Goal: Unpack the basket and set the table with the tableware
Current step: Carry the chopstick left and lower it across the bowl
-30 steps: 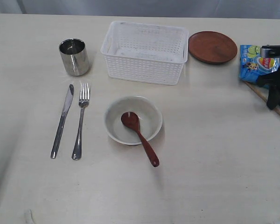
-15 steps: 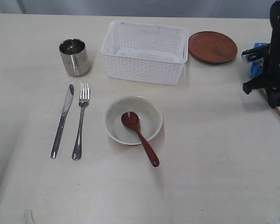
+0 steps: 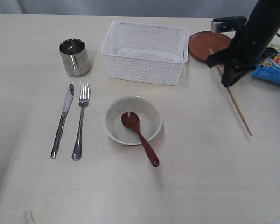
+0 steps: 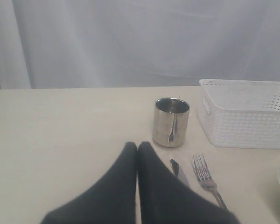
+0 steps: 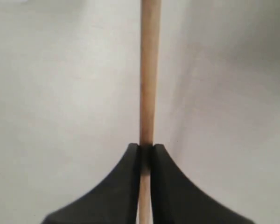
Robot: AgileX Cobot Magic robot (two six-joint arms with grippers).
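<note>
My right gripper [image 3: 227,81] [image 5: 146,148] is shut on the wooden chopstick [image 3: 240,114] [image 5: 149,70], which slants over the table [image 3: 200,177] in front of the round brown plate [image 3: 206,47]. The white basket [image 3: 144,70] stands at the back middle. Left of it are the steel cup [image 3: 74,57], the knife [image 3: 61,121] and the fork [image 3: 80,122]. The red-brown spoon [image 3: 142,140] rests in the off-white bowl [image 3: 151,116]. My left gripper [image 4: 137,145] is shut on nothing, high over the table near the cup [image 4: 171,122] and knife [image 4: 179,171]; the exterior view does not show it.
A blue chip bag [image 3: 275,65] lies at the right edge behind my right arm. The left wrist view shows the fork [image 4: 206,179], the basket's side [image 4: 245,126] and a white curtain beyond the table's far edge.
My right gripper closed on the chopstick and carried it left and away from the right edge, toward the plate. The chip bag is still partly hidden by my right arm. The other tableware has not moved.
</note>
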